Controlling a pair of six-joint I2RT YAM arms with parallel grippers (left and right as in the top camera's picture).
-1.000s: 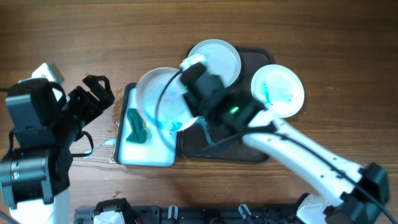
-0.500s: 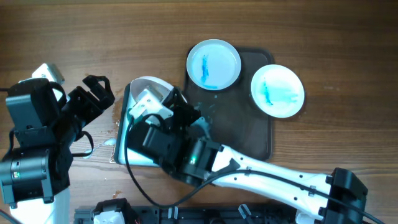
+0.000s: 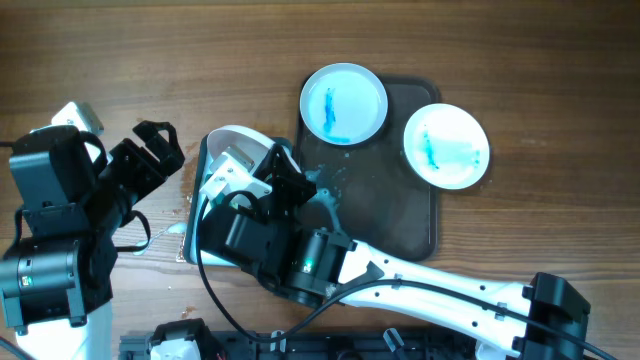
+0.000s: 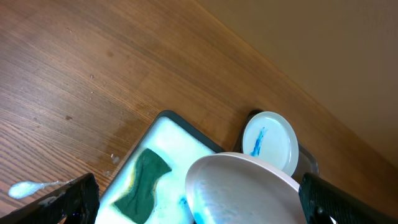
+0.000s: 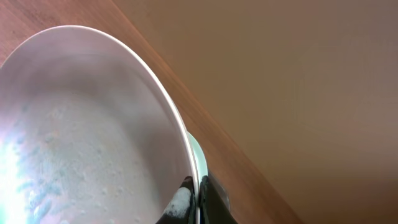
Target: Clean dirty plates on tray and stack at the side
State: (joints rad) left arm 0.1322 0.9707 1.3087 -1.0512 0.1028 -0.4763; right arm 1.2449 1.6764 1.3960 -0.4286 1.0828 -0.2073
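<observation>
My right gripper (image 5: 198, 193) is shut on the rim of a white plate (image 5: 81, 137) with wet, faint blue streaks. I hold it tilted over the white basin (image 4: 168, 134). In the overhead view the right arm covers most of this plate; only its rim (image 3: 240, 135) shows. Two plates with blue smears, one (image 3: 344, 104) and the other (image 3: 447, 146), sit at the far edge of the dark brown tray (image 3: 400, 220). My left gripper (image 3: 165, 150) is open and empty, left of the basin.
A green sponge (image 4: 144, 183) lies in the basin's left part, with blue-tinted water around it. A small white puddle (image 4: 28, 186) sits on the wooden table left of the basin. A black rail runs along the table's front edge.
My right arm swung left and toward the front, carrying the plate over the basin and tilting it. The left arm has not moved. Both plates on the tray stayed in place.
</observation>
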